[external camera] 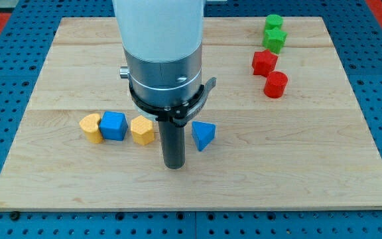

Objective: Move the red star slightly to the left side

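Rod end first: my tip [174,166] rests on the pale wooden desk [58,179] near the view's bottom, in the gap between the yellow hexagonal block [142,130] on its left and the blue triangular block [203,135] on its right, close to both but, as far as I can see, touching neither. This arm has no hand, only a straight dark rod, so nothing opens or closes and nothing is held. Further to the view's left in the same row stand a blue cube-like block [114,125] and, touching it, a yellow rounded block [91,127].

Well apart from this row, toward the view's top right, is the task's thing. The red star-shaped block [264,62] lies there, with a red cylinder-like block [276,84] just below it and almost touching it. Above it are two green blocks: a green star-like block [275,40] and, behind it, a green block [273,22] whose shape I cannot make out.

I judge the red star to be small, light and stiff, so it should slide easily on the smooth wood and will not deform. Because the star has points and notches, a push that is off centre may turn it instead of moving it. The contact should therefore be on its right side, at the middle, with a short and gentle push. The close neighbours leave little room for the rod there.
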